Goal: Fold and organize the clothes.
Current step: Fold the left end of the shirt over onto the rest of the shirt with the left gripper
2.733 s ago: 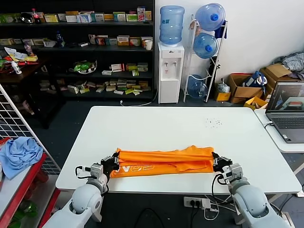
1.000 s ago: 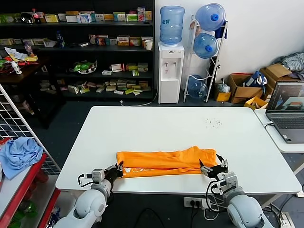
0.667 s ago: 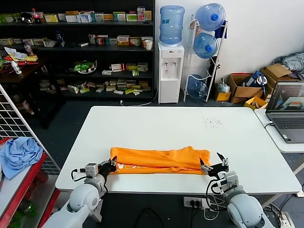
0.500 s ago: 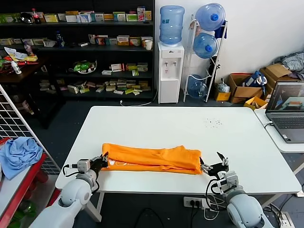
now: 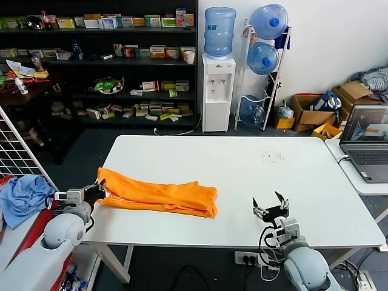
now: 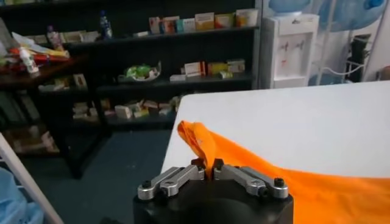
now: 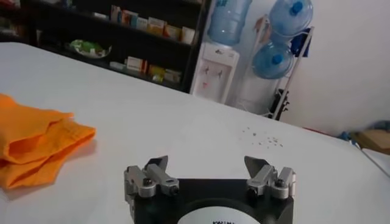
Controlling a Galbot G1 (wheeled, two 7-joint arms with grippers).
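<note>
The T-shirt (image 5: 159,197), folded into 1 long band, is pinched by the left gripper (image 5: 97,193) at the table (image 5: 242,163) edge; crosswise folds remain, and the right gripper (image 5: 271,209) is held wide, empty.

I could read no text anywhere; the print at the base of the right claw (image 7: 207,173) was cut off.

A white table (image 5: 242,163) stands on a dark floor (image 5: 91,151) in a storeroom. Black shelving (image 5: 97,66) stocked with boxed goods lines the far wall on the left. A water dispenser (image 5: 217,91) and a rack of blue bottles (image 5: 264,66) stand against the white wall (image 5: 333,42). Cardboard boxes (image 5: 315,112) and a laptop (image 5: 365,142) sit at right.
</note>
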